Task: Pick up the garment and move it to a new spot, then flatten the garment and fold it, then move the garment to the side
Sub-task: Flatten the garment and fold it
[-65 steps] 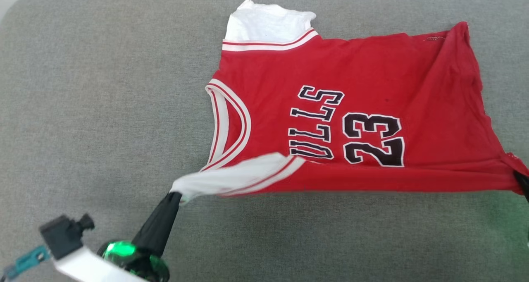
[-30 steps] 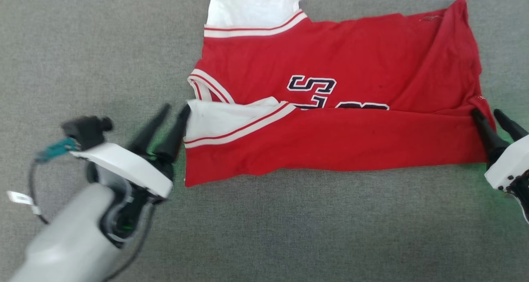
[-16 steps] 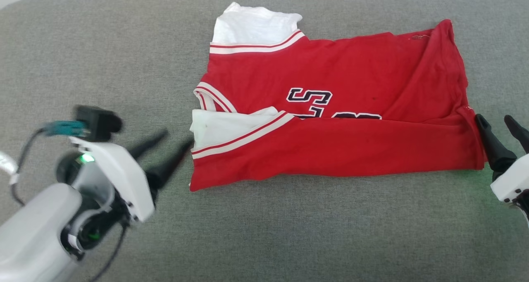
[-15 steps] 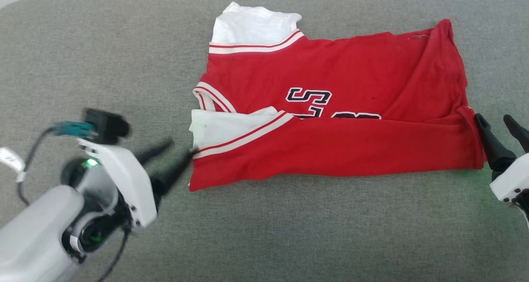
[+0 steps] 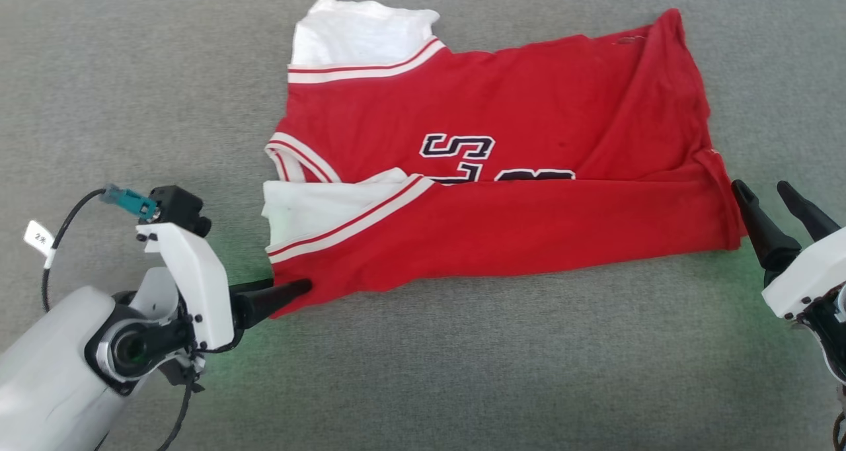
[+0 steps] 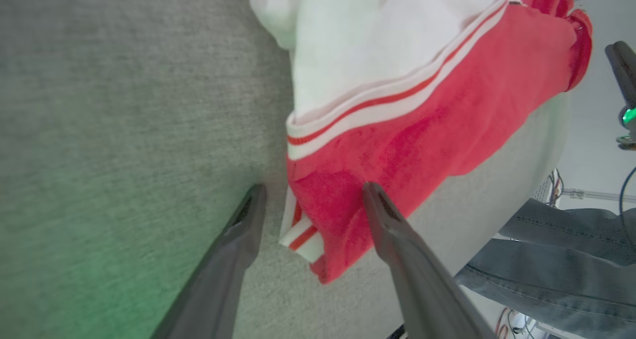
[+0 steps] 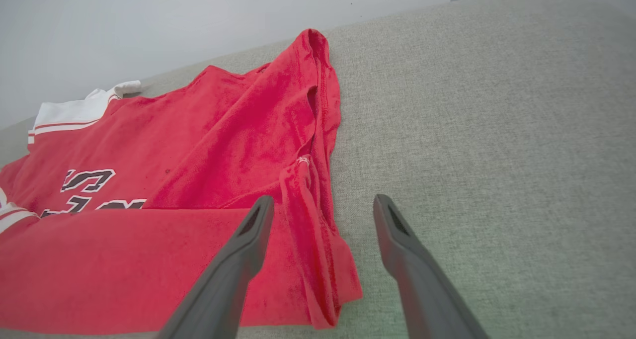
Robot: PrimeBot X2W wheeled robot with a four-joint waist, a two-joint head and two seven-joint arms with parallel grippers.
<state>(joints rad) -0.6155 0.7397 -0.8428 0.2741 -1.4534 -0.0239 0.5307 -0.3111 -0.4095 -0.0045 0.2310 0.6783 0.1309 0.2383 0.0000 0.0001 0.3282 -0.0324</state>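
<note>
Mid-fold: the near half lies turned over, and both tools are empty.

The garment lies flat on the grey cushion, its near edge doubled over the lettering, one white sleeve on top. Our left tool gapes wide astride the near left corner, one finger on red cloth, the other on the cushion. Our right tool stands equally wide just beside the right hem, gripping nothing. We judge the next fold is due: both tools should close on the layered edge together, catching every layer, then carry it over evenly.
</note>
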